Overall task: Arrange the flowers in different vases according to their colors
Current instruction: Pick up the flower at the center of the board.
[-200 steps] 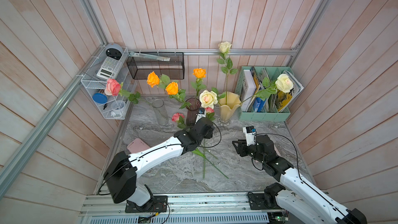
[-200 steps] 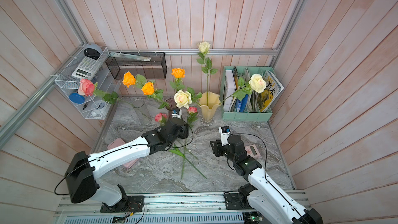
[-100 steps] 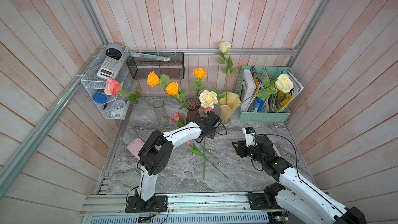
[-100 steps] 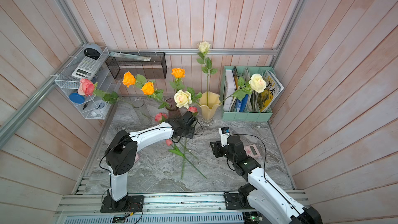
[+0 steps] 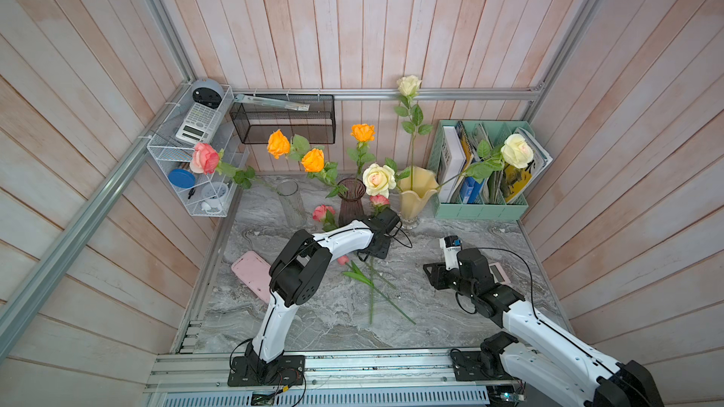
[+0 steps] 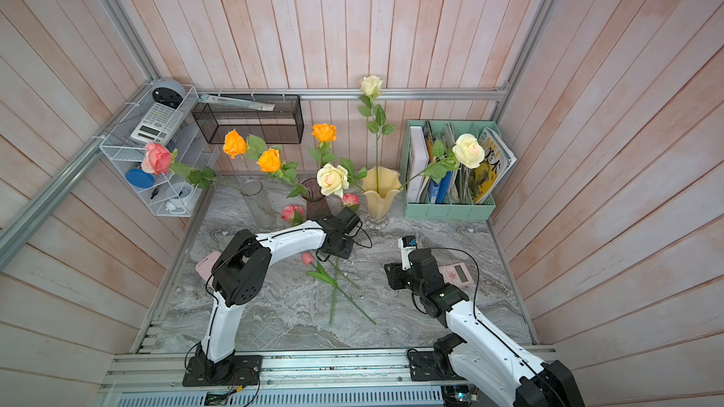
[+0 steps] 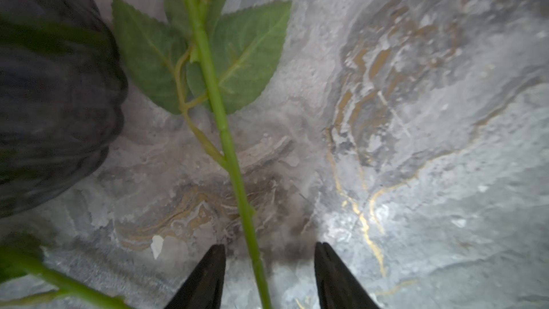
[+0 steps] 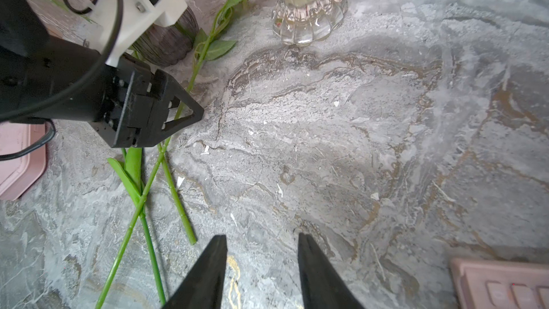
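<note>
No text I can read with certainty, magazine (image 6: 495, 158) cover in the mint file holder (image 6: 446, 211) shows large print, cut off, calculator (image 6: 154, 127) keys too small

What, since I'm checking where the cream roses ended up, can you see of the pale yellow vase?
The pale yellow vase stands upright on the marble table, between the dark purple vase and the mint file holder. Its glossy, opaque-looking body flares to a wavy rim above a clear ribbed glass foot. Three cream roses rise from its mouth: one upright, two leaning outward.
</note>
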Tool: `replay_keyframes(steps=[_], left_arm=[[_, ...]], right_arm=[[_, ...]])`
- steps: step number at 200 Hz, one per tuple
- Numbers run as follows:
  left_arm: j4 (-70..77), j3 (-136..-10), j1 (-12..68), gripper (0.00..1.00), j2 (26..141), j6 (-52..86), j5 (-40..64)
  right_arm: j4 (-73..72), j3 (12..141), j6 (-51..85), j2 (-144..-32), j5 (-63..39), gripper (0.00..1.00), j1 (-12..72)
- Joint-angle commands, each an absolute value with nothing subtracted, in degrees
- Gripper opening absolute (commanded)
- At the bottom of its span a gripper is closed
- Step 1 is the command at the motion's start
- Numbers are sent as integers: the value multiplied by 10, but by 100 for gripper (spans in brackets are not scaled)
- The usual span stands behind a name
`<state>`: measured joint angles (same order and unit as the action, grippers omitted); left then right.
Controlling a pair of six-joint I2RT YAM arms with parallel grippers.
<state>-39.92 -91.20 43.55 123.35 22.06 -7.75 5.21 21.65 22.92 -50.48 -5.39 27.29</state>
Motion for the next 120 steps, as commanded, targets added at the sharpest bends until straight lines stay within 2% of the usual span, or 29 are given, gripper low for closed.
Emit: replay_keyframes(steps=[1, 22, 64, 120], left_arm=[[-406, -917, 431, 51, 1242, 216, -74], [-408, -925, 432, 44, 1251, 217, -70], [-396, -928, 431, 14, 1254, 220, -52], [-385, -928, 432, 8, 1249, 226, -33]], right_arm=[[59, 207, 236, -490, -44, 45, 271], [56, 207, 234, -486, -43, 45, 271], [53, 207, 232, -490, -46, 45, 271], [48, 206, 225, -490, -45, 45, 271]])
